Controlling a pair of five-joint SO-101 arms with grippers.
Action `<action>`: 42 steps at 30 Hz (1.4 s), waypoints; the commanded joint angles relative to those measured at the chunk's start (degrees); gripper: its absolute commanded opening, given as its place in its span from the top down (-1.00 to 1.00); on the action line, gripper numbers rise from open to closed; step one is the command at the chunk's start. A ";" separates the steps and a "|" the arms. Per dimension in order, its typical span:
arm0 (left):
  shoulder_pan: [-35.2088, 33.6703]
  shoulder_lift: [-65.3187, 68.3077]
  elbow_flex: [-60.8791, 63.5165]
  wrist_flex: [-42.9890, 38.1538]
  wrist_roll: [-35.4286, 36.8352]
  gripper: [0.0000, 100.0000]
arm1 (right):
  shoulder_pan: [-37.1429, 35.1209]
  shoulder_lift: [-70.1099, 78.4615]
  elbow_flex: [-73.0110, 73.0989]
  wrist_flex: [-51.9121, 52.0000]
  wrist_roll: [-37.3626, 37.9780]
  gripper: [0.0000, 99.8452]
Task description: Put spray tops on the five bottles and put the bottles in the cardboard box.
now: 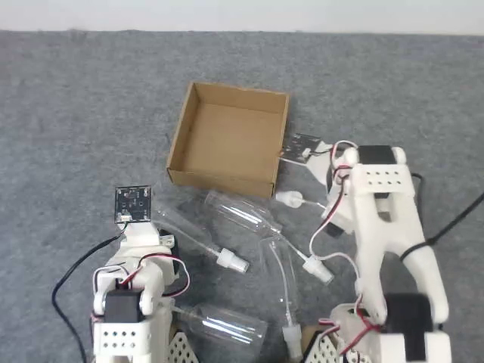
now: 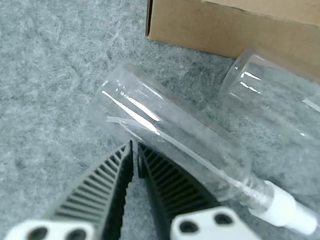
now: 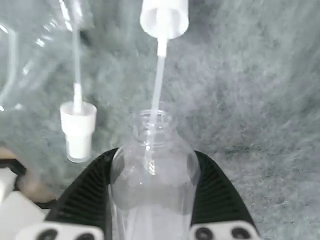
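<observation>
One cardboard box [image 1: 184, 128] sits on the grey mat [image 1: 76, 113] with its top open, and it is empty. The bottles lie on the mat outside it.

The left gripper [image 2: 134, 146] has its two fingers pressed together and holds nothing. Its tips are just beside a clear bottle [image 2: 165, 135] lying on its side. That bottle has a white spray top [image 2: 282, 210] on the end away from the gripper. Past it lies a second bottle [image 2: 270, 100], and past that is the box.

The right gripper [image 3: 154, 156] squeezes a third bottle [image 3: 150, 200] between its fingers. The open neck points away from the gripper. A thin tube from a loose spray top [image 3: 164, 17] just ahead dips into that neck, but the top is not on. Beside the gripper is another spray top [image 3: 77, 130].

From above you can look down into the box; from the left wrist you see its outer wall. From above, one more bottle [image 1: 227, 325] lies by the left arm's base.

The right arm [image 1: 386, 219] covers the held bottle from above. The second bottle is cut off at the edge, so I cannot tell if it has a top.
</observation>
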State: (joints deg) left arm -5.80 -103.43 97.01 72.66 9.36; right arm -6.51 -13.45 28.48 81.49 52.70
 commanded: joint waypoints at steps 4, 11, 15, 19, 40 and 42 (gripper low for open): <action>-0.09 -1.05 -0.48 -0.09 -0.26 0.98 | -4.79 -8.04 -3.08 1.19 -8.26 0.99; -0.09 -1.05 -0.48 -0.09 -0.26 0.98 | -10.86 -12.79 -2.99 1.19 -15.56 0.99; -0.09 -1.05 -0.48 -0.09 -0.26 0.98 | -14.99 -14.55 -3.08 1.10 -17.93 0.99; -0.09 -1.05 -0.48 -0.09 -0.26 0.98 | -18.86 -15.96 -3.08 0.57 -19.87 0.99; -0.09 -1.05 -0.48 -0.09 -0.26 0.98 | -29.67 -19.38 -3.25 -5.58 -24.97 0.99; -0.09 -1.05 -0.48 -0.09 -0.26 0.98 | -29.49 -19.38 -3.87 -6.46 -27.43 0.99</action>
State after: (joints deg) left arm -5.80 -103.43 97.01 72.66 9.36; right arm -35.78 -29.63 28.57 77.01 27.91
